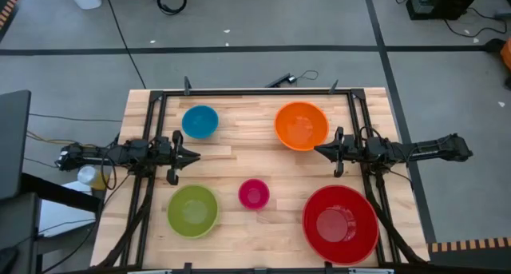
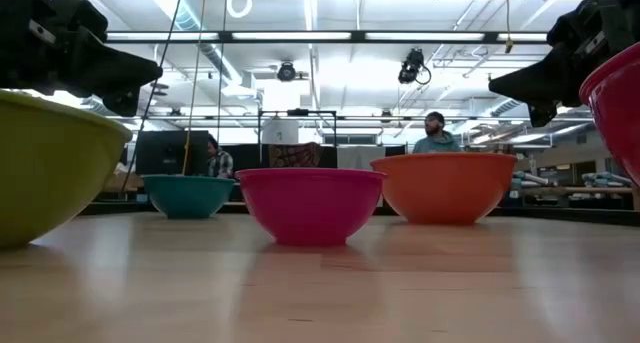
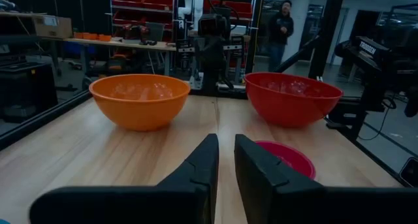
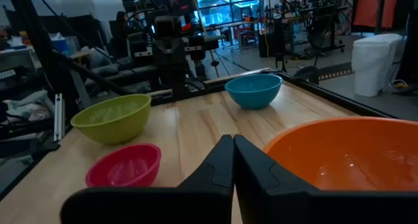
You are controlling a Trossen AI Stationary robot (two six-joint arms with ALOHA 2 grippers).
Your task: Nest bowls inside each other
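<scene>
Five bowls stand apart, upright on their bases, on the wooden table: a blue bowl [image 1: 200,121] at the far left, an orange bowl [image 1: 301,125] at the far right, a green bowl [image 1: 192,211] at the near left, a small pink bowl [image 1: 254,194] near the middle and a large red bowl [image 1: 340,224] at the near right. My left gripper [image 1: 196,155] hovers level at the left side, between the blue and green bowls. A narrow gap shows between its fingertips [image 3: 226,142], with nothing in it. My right gripper [image 1: 317,151] hovers level at the right, beside the orange bowl, its fingers shut [image 4: 232,140] on nothing.
A black frame [image 1: 255,91] runs along the table's far edge and down both sides beneath the arms. Bare wood lies in the middle between the two grippers. People stand in the room beyond the table.
</scene>
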